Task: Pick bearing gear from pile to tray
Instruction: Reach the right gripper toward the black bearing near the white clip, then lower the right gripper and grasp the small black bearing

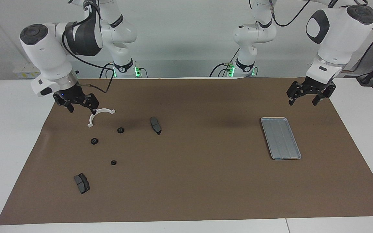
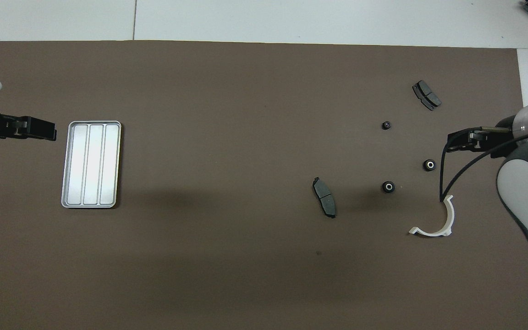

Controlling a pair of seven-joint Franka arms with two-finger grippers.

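The pile lies toward the right arm's end of the table. It has three small black gears, two dark grey brake pads and a white curved bracket. In the overhead view the gears lie between the bracket and a brake pad. My right gripper is open and empty, raised beside the bracket. The silver tray is empty, toward the left arm's end. My left gripper is open and empty, raised beside the tray; that arm waits.
A brown mat covers the white table; all the parts lie on it. The second brake pad lies nearest the middle of the mat. A cable hangs from the right arm over the bracket's end.
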